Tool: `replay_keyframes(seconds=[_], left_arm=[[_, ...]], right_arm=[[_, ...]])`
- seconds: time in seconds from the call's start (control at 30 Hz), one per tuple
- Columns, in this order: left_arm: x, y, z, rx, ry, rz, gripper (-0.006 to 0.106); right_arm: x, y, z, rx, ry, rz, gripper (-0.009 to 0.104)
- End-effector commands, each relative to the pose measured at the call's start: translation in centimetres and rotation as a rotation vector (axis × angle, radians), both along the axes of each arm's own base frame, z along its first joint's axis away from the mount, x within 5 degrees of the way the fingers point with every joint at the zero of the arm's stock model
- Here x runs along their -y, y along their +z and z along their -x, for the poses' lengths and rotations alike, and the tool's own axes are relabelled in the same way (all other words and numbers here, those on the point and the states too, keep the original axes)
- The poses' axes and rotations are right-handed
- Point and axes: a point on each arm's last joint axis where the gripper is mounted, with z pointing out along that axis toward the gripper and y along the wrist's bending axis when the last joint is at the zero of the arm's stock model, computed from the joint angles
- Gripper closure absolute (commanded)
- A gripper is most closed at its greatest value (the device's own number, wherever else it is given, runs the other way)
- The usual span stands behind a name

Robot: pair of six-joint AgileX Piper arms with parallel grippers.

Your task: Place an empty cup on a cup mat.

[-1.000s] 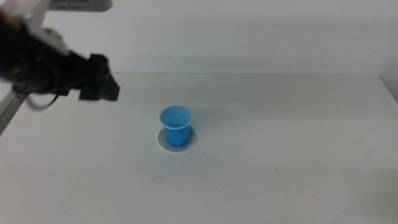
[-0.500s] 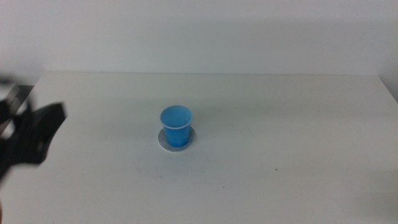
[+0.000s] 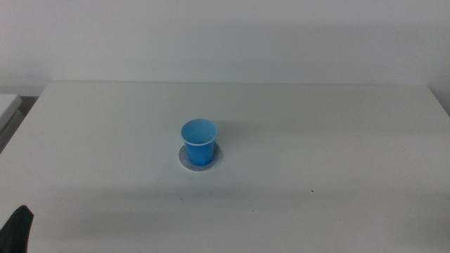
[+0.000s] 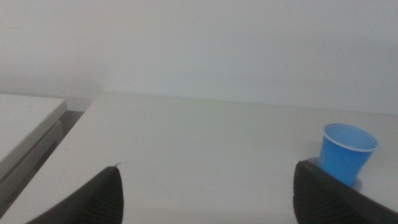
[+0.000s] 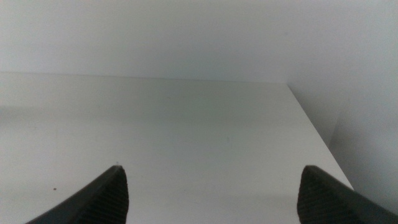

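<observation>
The small bright blue cup (image 3: 200, 142) stands upright on the round grey cup mat (image 3: 184, 160) near the middle of the white table; its inside looks empty. It also shows in the left wrist view (image 4: 346, 154). My left gripper (image 4: 208, 199) is open and empty, drawn back to the table's front left corner, far from the cup; only a dark tip of it (image 3: 17, 228) shows in the middle view. My right gripper (image 5: 211, 196) is open and empty over the bare right side of the table, out of the middle view.
The white table (image 3: 316, 140) ends at a white wall behind. A lower pale surface (image 4: 25, 121) lies beyond the table's left edge. The table's right edge (image 5: 314, 124) meets a pale wall.
My left arm has pulled back from above the table's left side down to the front left corner, almost out of the middle view. The cup stays on the mat.
</observation>
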Motion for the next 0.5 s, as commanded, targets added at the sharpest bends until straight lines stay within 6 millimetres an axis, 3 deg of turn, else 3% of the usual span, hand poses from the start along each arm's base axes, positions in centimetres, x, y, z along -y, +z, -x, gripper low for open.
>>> replay_keyframes(seconds=[0.0,0.47], left_arm=[[-0.03,-0.06,0.03,0.005,0.003,-0.007,0.007],[-0.09,0.27,0.00,0.043,0.007,-0.040,0.007]], right_arm=[[0.00,-0.02,0.01,0.008,0.002,0.011,0.002],[0.00,-0.02,0.01,0.008,0.002,0.011,0.002]])
